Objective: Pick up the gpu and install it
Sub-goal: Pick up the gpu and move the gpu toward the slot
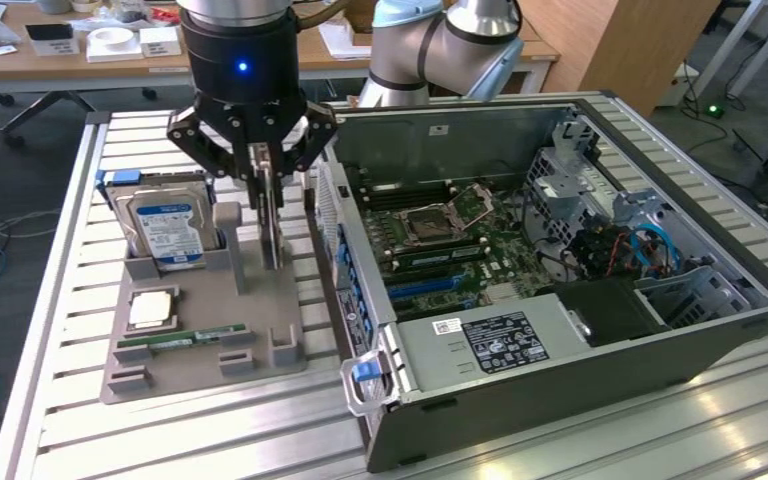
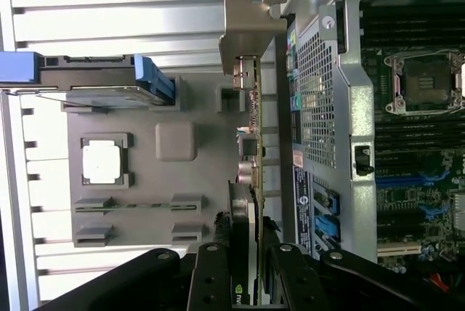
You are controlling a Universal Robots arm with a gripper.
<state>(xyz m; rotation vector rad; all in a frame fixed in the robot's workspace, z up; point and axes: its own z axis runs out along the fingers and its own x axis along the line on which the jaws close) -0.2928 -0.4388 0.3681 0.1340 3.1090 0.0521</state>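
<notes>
While the claw (image 1: 268, 172) grips it, the thin gpu (image 1: 272, 235) stands edgewise, silver bracket (image 2: 247, 27) visible.

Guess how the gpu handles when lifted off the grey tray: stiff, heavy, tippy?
Probably stiff: the gpu stands on edge as a straight thin board gripped in the tool. Likely light for its size, being so thin. Apt to tip if let go, since only its narrow edge faces the grey tray. Exposed parts along its edge suggest it is fragile.

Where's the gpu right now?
In the exterior view the gpu stands on edge, gripped by the gripper, over the grey tray, between the hard drive and the open computer case.
</notes>
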